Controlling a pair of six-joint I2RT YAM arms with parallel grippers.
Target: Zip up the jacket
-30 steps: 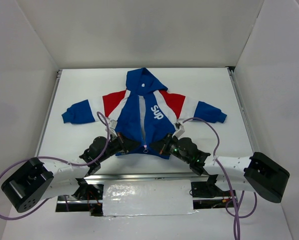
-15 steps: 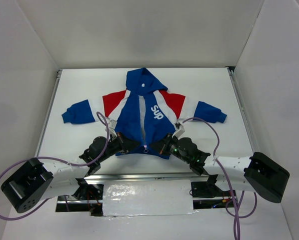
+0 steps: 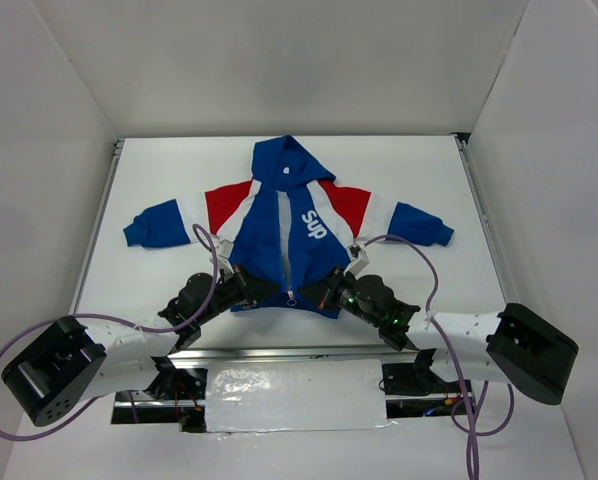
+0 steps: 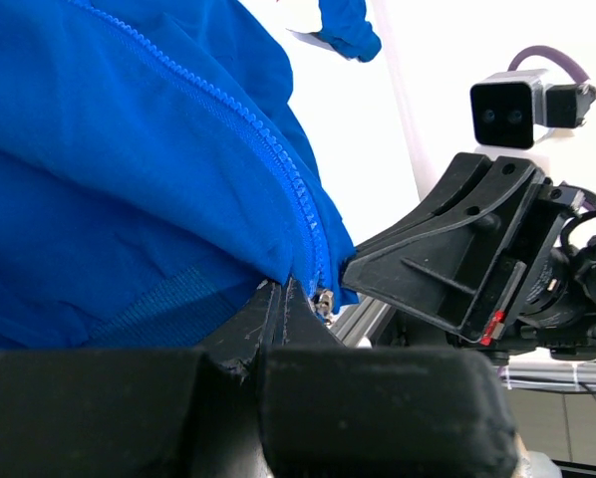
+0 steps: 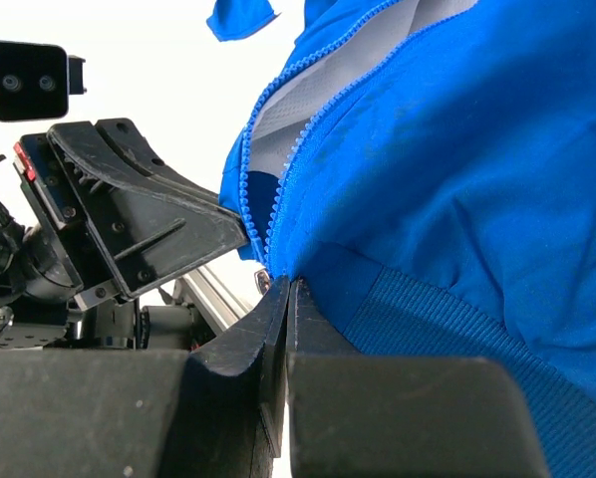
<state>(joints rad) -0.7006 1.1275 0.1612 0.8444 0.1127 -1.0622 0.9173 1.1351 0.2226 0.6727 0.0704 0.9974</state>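
The blue jacket lies flat in the middle of the table, hood at the far end and sleeves spread. Its front is open, showing a pale strip of lining, and the zipper slider sits at the bottom hem. My left gripper is shut on the hem just left of the zipper. In the left wrist view the jaws pinch blue fabric beside the metal slider. My right gripper is shut on the hem just right of the zipper. In the right wrist view it pinches the hem below the split teeth.
The white table has a metal rail along its near edge, just behind both grippers. White walls close in the far side and both flanks. Purple cables loop over each arm. Each wrist view shows the other gripper close by.
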